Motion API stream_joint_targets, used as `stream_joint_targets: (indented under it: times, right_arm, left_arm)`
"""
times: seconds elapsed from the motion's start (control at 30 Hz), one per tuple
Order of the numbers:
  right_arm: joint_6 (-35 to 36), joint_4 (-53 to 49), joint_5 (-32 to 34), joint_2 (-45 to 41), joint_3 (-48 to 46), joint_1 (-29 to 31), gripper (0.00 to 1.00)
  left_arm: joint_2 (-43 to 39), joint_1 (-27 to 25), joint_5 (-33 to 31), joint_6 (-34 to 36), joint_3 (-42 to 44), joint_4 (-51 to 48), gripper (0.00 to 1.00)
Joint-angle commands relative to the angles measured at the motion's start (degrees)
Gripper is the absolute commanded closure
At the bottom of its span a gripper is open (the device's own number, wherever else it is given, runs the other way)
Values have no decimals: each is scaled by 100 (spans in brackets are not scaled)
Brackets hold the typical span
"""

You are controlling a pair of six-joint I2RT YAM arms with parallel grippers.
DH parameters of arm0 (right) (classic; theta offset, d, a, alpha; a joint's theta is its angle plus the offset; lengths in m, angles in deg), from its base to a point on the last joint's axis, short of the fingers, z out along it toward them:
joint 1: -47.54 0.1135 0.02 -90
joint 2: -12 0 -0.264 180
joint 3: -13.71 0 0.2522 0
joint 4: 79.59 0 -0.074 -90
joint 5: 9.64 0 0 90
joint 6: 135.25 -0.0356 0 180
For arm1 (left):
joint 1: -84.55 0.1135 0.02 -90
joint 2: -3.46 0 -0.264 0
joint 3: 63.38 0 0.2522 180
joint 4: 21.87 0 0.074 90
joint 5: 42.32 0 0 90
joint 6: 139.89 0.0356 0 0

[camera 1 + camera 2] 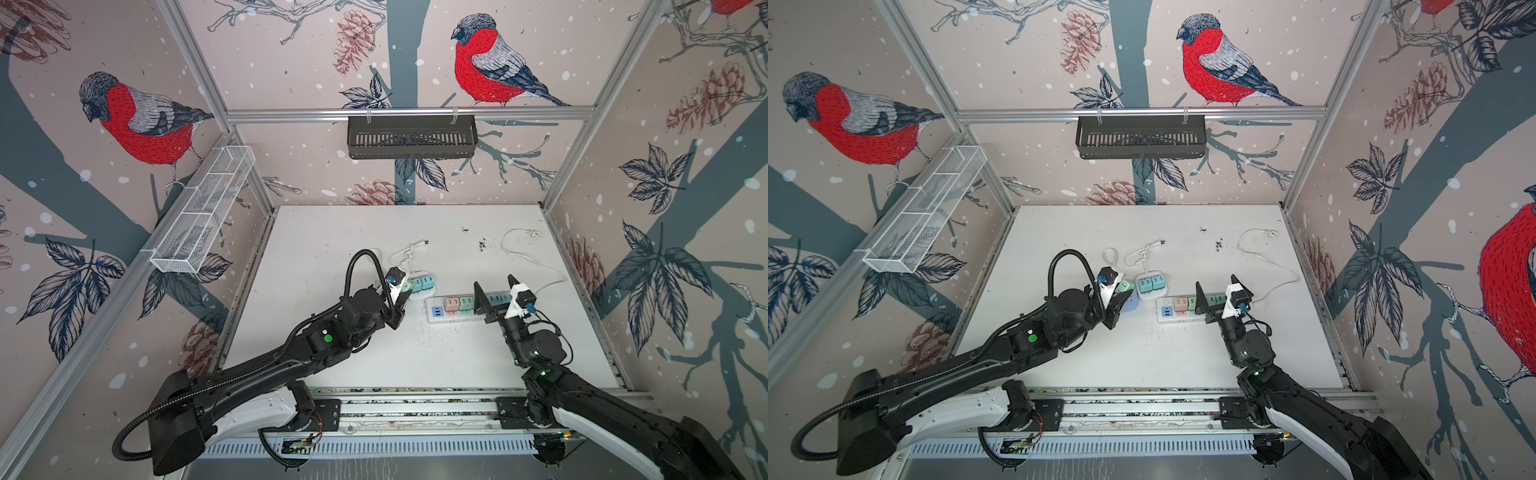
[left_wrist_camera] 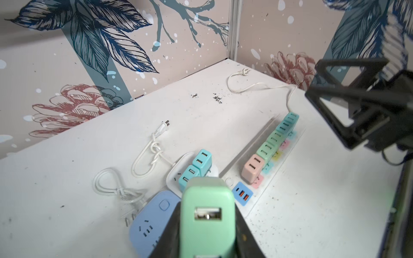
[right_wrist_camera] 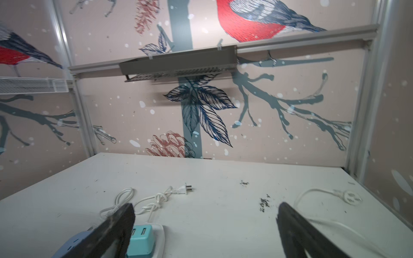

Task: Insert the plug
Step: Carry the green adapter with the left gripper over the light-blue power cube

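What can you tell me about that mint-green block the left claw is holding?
The mint-green charger plug is a rounded block of smooth plastic, it seems, with a silvery USB port on its camera-facing side and a second partly cut off. The left gripper is shut on it, black fingers pressing two opposite sides. It is held over the pale blue socket cube; its prongs are hidden, but it is well clear of the cube.

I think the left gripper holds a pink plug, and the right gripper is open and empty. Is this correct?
Not quite. The plug held by the left gripper is mint green, not pink; the left wrist view shows it clearly. The rest holds: the right gripper is open and empty.
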Motion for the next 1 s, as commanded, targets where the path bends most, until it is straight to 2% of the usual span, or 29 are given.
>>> stream_joint_targets:
  times: [0.0, 0.1, 0.17, 0.2, 0.27, 0.3, 0.4, 0.5, 0.6, 0.8, 0.97]
  right_arm:
    - [-1125, -303, 173, -20, -159, -575, 0]
    - [-1580, -458, 444, -16, -259, -1143, 0]
    - [-2119, -566, 1004, -21, -357, -1455, 0]
    - [-2317, -563, 1021, -52, -419, -1637, 0]
    - [-2551, -801, 650, -178, -418, -1998, 0]
    - [-2652, -979, 555, -234, -391, -2107, 0]
    - [-2756, -1171, 384, -288, -372, -2213, 0]
    - [-2700, -1292, 202, -236, -302, -2217, 0]
    - [-2698, -1437, 78, -81, -173, -2213, 0]
    - [-2645, -1445, -48, 43, -105, -2214, 0]
    - [-2643, -1437, -99, 52, -112, -2214, 0]
  left_arm:
    - [116, 12, -490, 840, 18, 202, 100]
    - [419, 11, -630, 1176, -23, -8, 100]
    - [615, 12, -441, 1552, 46, 1, 100]
    - [708, 13, -364, 1774, 80, 11, 100]
    - [853, 92, -392, 1952, 104, 37, 100]
    - [898, 253, -184, 1957, 69, -12, 100]
    - [982, 953, 830, 1887, -147, -356, 100]
    - [1179, 1452, 1372, 1892, -339, -560, 100]
    - [1446, 1593, 1628, 2108, -571, -767, 100]
    - [1914, 1900, 2760, 2920, -922, -1071, 100]
    - [2339, 1914, 2880, 3312, -1285, -1529, 100]
